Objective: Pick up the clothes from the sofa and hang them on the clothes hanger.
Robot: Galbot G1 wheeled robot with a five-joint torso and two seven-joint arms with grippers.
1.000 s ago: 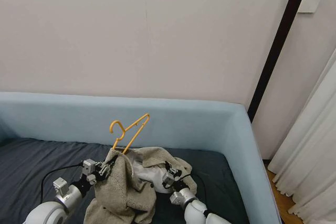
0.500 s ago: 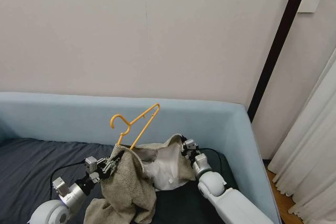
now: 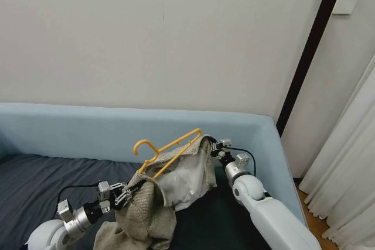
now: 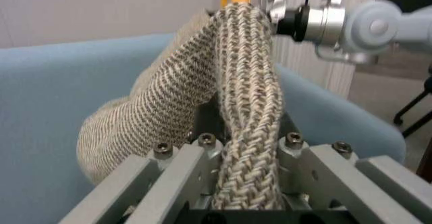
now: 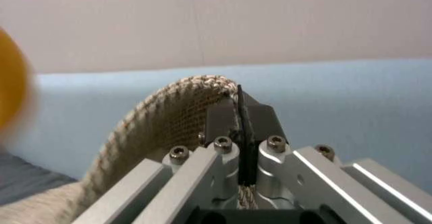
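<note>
Sweater (image 3: 176,181) held above the sofa's (image 3: 70,128) seat, pinched between the closed left gripper (image 3: 129,191) and closed right gripper (image 3: 211,143) (the latter near the backrest). Pulling its edges apart probably helps bring its other shoulder over the hanger's free end.

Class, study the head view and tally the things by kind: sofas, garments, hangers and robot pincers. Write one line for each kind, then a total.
sofa: 1
knitted garment: 1
orange hanger: 1
pincers: 2, the left pincer and the right pincer, both shut on the knitted garment
total: 5
</note>
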